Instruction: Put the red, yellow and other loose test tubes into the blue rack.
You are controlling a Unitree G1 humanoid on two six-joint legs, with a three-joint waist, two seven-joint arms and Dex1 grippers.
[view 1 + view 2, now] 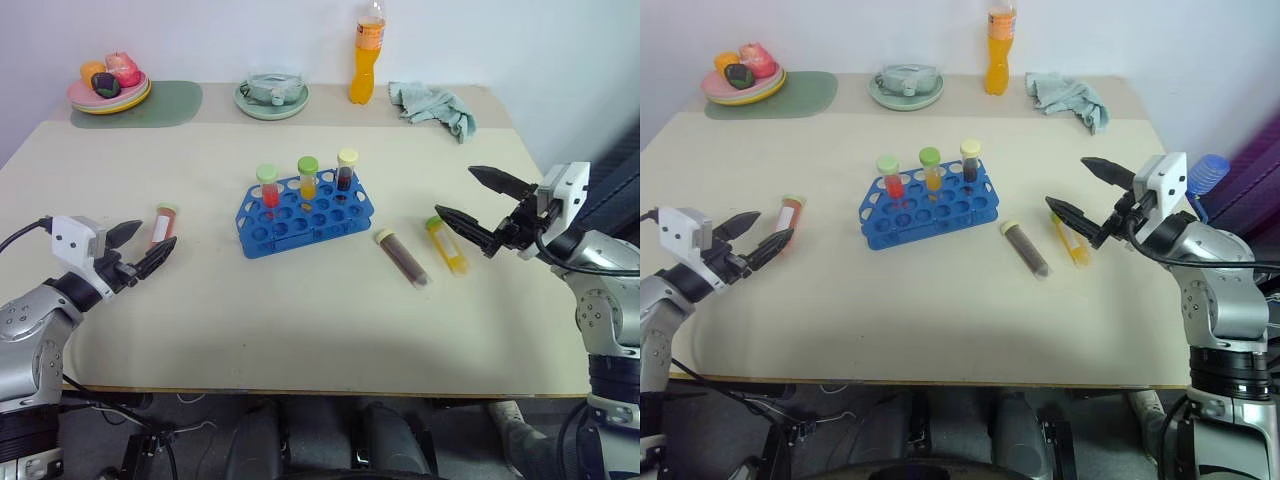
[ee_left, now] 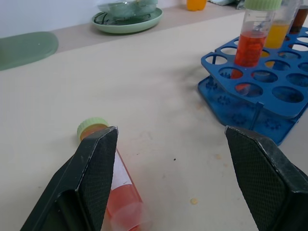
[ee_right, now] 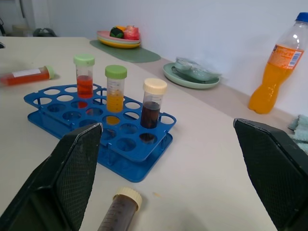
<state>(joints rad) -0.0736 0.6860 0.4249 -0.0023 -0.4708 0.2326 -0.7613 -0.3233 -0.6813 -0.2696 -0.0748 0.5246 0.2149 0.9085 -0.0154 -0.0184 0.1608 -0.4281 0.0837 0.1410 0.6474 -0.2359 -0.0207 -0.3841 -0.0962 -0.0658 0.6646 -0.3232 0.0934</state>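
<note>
Beige table (image 1: 300,330) (white wall (image 1: 200,40) behind)

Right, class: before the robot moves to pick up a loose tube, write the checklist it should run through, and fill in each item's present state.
1. Left gripper open: ok.
2. Right gripper open: ok.
3. Neither gripper holds anything: ok.
4. Blue rack upright with free holes: ok, three tubes standing in it.
5. Loose tubes within view: ok, red tube by the left gripper, yellow tube and dark tube lying near the right.
6. Caps tight: cannot tell.

Glossy blue plastic rack (image 1: 305,213); matt table (image 1: 300,310); textured black fingers (image 2: 91,178).
</note>
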